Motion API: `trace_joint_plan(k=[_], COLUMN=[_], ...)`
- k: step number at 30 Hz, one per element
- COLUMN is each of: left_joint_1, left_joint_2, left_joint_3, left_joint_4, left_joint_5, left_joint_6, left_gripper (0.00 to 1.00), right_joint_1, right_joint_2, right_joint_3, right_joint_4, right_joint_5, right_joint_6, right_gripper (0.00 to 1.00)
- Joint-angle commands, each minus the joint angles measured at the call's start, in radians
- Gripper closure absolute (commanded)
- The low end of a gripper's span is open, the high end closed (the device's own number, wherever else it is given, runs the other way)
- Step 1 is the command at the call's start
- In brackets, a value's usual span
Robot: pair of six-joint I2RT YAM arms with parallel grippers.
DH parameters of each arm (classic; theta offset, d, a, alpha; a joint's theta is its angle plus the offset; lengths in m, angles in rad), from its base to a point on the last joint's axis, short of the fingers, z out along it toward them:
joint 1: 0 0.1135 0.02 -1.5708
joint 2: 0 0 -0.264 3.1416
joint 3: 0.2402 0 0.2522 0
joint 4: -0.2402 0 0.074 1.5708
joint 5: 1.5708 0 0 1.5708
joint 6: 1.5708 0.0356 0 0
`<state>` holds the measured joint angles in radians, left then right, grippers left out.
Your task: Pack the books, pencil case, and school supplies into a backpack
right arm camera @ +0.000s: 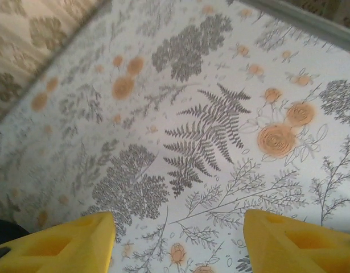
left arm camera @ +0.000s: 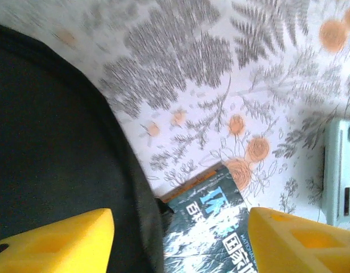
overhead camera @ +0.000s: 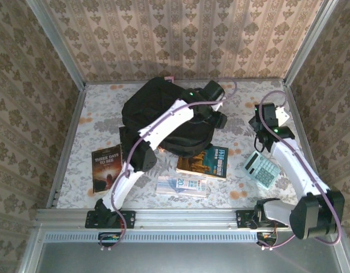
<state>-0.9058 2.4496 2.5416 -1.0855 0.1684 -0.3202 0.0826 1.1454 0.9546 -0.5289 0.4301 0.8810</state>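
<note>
Left gripper (left arm camera: 181, 222) hung wide and empty between backpack (overhead camera: 146, 105), upper centre, and teal book (overhead camera: 204, 162); right gripper (right arm camera: 177, 222) gaped over counter (right arm camera: 209, 125). Looked like between picks; next move needed closing on that book.

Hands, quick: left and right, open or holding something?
Left hand: open, holding nothing.
Right hand: open, holding nothing.
</note>
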Motion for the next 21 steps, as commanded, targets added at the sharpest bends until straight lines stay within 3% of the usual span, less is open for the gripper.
trace_joint_plan(k=[1, 6, 18, 21], left_joint_1=[0.017, 0.007, -0.02, -0.026], left_joint_2=[0.016, 0.058, 0.129, 0.146], left_joint_3=[0.02, 0.016, 0.006, 0.031], left_joint_4=[-0.059, -0.047, -0.082, -0.1], left_joint_5=[0.041, 0.063, -0.047, -0.09], left_joint_6=[-0.006, -0.019, 0.009, 0.028], left_gripper=[0.39, 0.48, 0.6, 0.75], right_joint_1=[-0.01, -0.012, -0.014, -0.014], right_joint_2=[-0.024, -0.02, -0.017, -0.025], right_joint_3=[-0.024, -0.05, -0.072, -0.081], right_joint_4=[-0.038, -0.018, 0.02, 0.037], right_joint_5=[0.034, -0.008, -0.061, -0.086], right_joint_6=[0.033, 0.032, 0.047, 0.052], right_gripper=[0.37, 0.37, 0.4, 0.46])
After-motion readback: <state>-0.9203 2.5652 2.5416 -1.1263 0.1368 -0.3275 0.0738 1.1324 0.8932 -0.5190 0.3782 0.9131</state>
